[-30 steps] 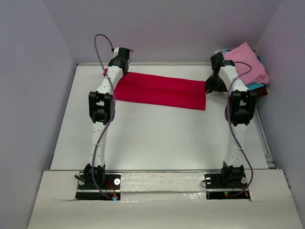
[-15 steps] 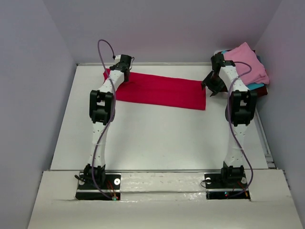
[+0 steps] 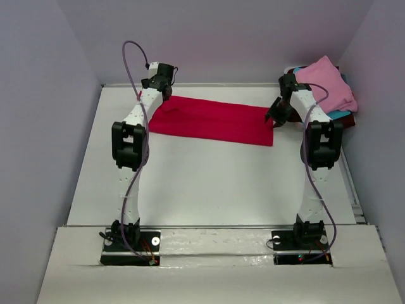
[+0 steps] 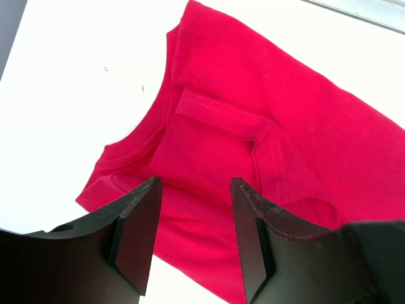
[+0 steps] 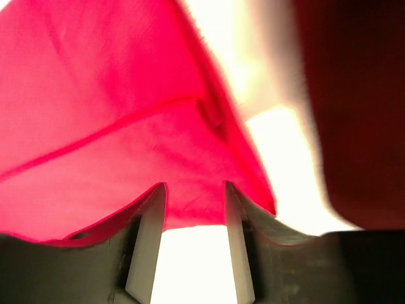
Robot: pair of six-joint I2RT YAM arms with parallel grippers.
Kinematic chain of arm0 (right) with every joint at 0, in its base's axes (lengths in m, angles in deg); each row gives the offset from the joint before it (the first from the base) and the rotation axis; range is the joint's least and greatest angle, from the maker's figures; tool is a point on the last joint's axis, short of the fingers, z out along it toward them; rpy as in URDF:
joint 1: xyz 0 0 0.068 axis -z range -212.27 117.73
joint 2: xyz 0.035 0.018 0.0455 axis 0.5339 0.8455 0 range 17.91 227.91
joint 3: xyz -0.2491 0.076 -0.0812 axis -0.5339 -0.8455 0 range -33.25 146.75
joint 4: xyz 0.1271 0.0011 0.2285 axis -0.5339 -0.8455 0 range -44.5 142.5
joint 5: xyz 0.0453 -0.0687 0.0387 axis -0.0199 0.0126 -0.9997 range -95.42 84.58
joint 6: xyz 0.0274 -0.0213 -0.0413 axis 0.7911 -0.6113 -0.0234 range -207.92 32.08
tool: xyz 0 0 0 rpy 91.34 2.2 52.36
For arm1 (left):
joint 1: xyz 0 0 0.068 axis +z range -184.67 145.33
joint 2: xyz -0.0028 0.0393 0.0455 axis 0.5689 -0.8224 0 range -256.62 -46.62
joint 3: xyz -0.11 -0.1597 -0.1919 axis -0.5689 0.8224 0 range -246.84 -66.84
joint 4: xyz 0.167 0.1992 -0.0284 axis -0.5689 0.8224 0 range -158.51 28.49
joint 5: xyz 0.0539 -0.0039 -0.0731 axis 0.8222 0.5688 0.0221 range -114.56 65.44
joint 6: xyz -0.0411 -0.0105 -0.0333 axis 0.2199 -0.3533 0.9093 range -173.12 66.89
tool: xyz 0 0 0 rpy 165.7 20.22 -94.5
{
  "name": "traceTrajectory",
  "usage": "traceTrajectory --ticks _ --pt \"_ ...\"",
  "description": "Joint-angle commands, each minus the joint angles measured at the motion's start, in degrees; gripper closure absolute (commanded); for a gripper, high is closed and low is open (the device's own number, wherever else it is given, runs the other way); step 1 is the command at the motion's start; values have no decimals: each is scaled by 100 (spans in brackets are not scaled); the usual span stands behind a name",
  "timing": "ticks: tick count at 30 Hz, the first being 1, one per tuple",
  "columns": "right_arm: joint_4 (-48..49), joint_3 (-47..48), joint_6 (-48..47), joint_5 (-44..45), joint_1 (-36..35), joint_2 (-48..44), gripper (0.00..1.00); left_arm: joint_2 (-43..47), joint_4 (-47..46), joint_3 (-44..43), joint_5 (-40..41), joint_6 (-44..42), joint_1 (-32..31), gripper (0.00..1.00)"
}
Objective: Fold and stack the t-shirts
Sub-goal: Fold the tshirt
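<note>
While both arms reach to the far part of the white table (image 3: 209, 183), the bright red t-shirt (image 3: 212, 120) lies there flat, folded into a long narrow band that runs from left to right, with its right end a little nearer than its left end. The left gripper (image 4: 194, 190) hangs over the left end of this band, where the collar and one folded sleeve with its stitched hem show. Its two dark fingers (image 4: 136, 234) stand apart and nothing is between them, so this claw is released and only the red cloth and a piece of bare table show under it. The right gripper (image 5: 193, 190) is at the right end of the band, low above the corner of the cloth. Its jaws also stand apart, and bright table shows in the gap between them. The red edge lies just beyond the tips, and I see no cloth pinched, so this claw is released too. In the far right corner, just beside the right arm, other shirts lie in a pile. A light pink shirt (image 3: 326, 82) is on top, a strip of teal-blue shirt (image 3: 338, 114) shows under it, and a dark maroon shirt (image 3: 345, 121) is at the bottom.
</note>
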Motion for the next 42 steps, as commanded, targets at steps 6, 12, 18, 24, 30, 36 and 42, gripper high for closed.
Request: traceTrajectory --ticks 6,12,18,24,30,36,42 --pt "-42 -81 -488 -852 -387 71 70 322 393 149 196 278 -11 41" --pt "-7 -196 -558 -1011 -440 167 81 -12 604 -141 91 366 -11 40" --pt "-33 -248 -602 -1011 -492 256 93 -319 639 -404 -164 366 42 40" --pt "-24 -389 -655 -984 -492 291 93 -601 517 -484 -419 401 148 40" --pt "-68 -372 -717 -984 -492 308 93 -777 455 -545 -507 454 200 40" --pt "-156 -336 -761 -914 -492 308 93 -856 201 -589 -621 393 253 40" --pt "-165 -503 -796 -853 -492 238 93 -1111 7 -932 -770 269 305 40"
